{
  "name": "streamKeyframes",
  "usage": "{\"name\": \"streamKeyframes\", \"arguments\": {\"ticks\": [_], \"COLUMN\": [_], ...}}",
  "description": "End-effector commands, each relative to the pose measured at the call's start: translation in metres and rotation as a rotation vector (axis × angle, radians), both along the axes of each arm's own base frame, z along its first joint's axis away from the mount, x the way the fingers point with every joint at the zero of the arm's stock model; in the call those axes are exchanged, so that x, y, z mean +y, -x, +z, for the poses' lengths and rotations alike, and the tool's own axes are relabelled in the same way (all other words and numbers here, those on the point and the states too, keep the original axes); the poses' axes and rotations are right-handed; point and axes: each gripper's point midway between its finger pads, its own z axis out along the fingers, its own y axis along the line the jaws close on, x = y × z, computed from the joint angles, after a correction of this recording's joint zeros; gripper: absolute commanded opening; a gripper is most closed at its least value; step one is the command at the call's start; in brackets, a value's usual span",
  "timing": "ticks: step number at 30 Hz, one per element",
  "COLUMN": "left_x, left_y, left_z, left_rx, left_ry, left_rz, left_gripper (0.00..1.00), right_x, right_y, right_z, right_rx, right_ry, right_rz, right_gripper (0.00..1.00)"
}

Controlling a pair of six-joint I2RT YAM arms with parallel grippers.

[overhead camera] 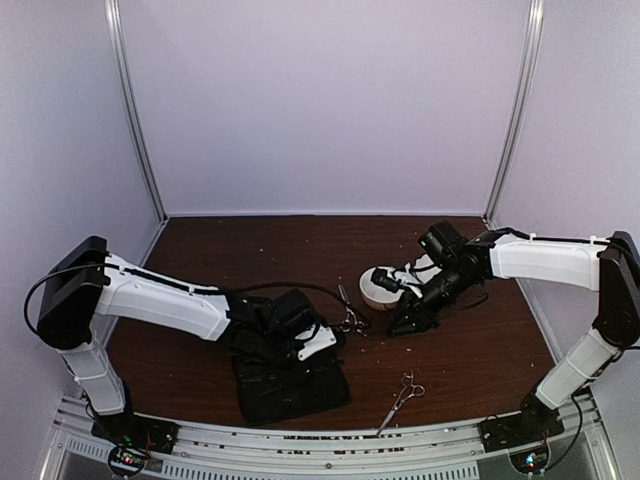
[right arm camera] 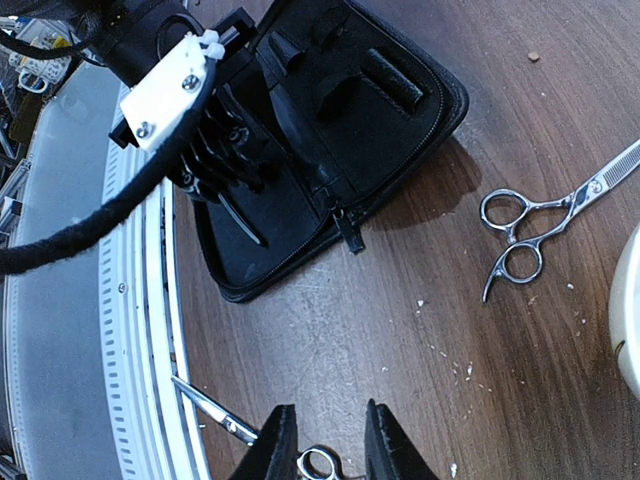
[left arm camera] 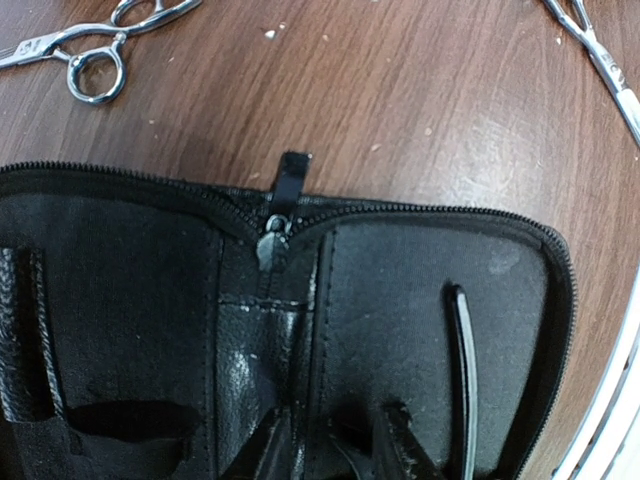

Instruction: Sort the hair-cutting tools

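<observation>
- White-and-black left arm (overhead camera: 160, 300) reaches low toward centre, its black two-finger left gripper (left arm camera: 335, 455) pointing down, jaws partly parted.
- White-and-black right arm (overhead camera: 540, 258) stretches inward, its black right gripper (right arm camera: 328, 440) angled down, jaws apart, holding nothing.

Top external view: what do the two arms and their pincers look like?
The left arm and right arm share white shells and black joints. A black cable loops beside the left wrist. The left pincer and right pincer have black fingers; a white bracket sits behind the left one.

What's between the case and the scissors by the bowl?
Only bare table lies between the case and the scissors; the right wrist view shows it.
</observation>
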Motion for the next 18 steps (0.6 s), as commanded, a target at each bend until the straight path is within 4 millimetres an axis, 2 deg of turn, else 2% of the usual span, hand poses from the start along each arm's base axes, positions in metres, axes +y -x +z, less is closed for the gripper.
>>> {"name": "streamKeyframes", "arguments": {"ticks": [1,5,10,13,15,18], "left_x": [0.011,0.01,0.008,0.012,0.014,0.012], "left_y": [0.008,-0.008,-0.038,-0.062,-0.078,-0.096], "left_z": [0.005,0.037,0.093,0.132,0.158,0.188], "left_rx": [0.009,-0.097,-0.299,-0.455,-0.543,-0.602], "left_ry": [-0.051,-0.018,0.055,0.083,0.107,0.174], "left_rz": [-0.033,-0.021,0.04,0.104,0.162,0.232], "left_gripper": [0.32,0.34,0.4,0.44,0.51,0.71], "right_x": [0.002,0.003,0.002,0.0,-0.003,-0.009], "right_y": [-0.003,0.0,0.0,-0.003,-0.005,-0.002], "right_z": [0.006,0.01,0.011,0.015,0.02,0.03], "right_rx": [-0.019,-0.019,-0.017,-0.042,-0.06,-0.08], "right_ry": [0.0,-0.01,-0.007,0.014,0.033,0.056], "right_rz": [0.013,0.031,0.033,0.029,0.024,0.032], "right_gripper": [0.26,0.27,0.27,0.27,0.27,0.27]}}
